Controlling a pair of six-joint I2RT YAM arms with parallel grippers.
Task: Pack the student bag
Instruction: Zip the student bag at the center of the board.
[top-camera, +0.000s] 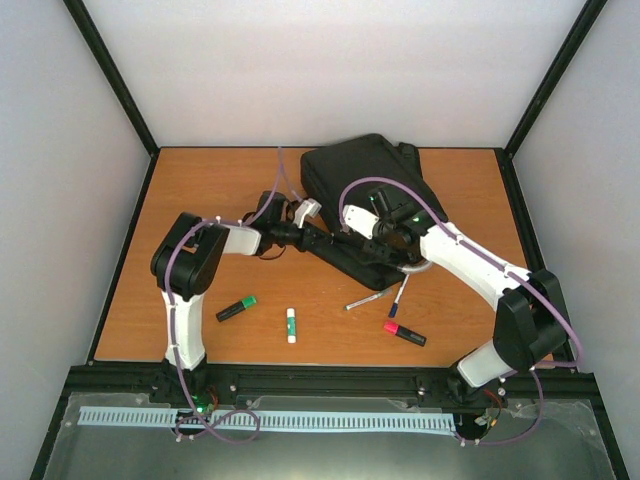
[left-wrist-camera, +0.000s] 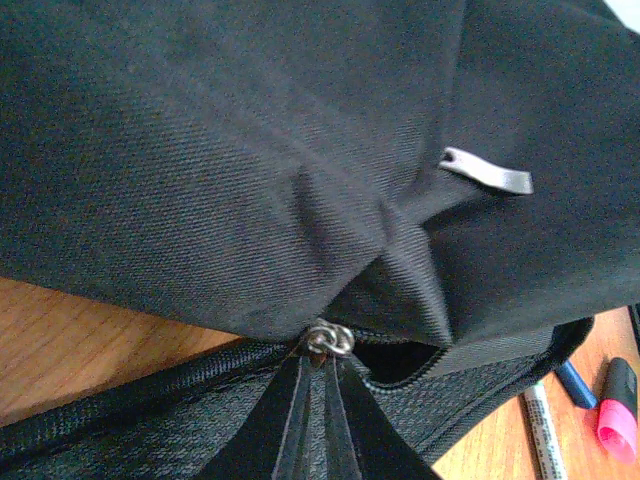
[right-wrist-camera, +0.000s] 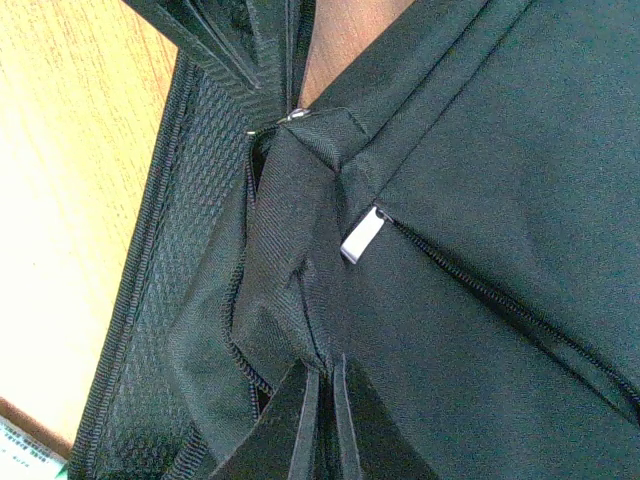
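Note:
The student bag, a large black backpack, lies on the wooden table behind both arms. My left gripper reaches it from the left. In the left wrist view the left gripper is shut at the metal ring of the zip slider, where the zip gapes a little. My right gripper comes in from the right. In the right wrist view the right gripper is shut on a raised fold of the bag's fabric beside the zip seam. A silver pull tab lies on the front pocket.
On the table in front of the bag lie a green highlighter, a white glue stick, a silver pen, a blue pen and a pink highlighter. A black frame edges the table.

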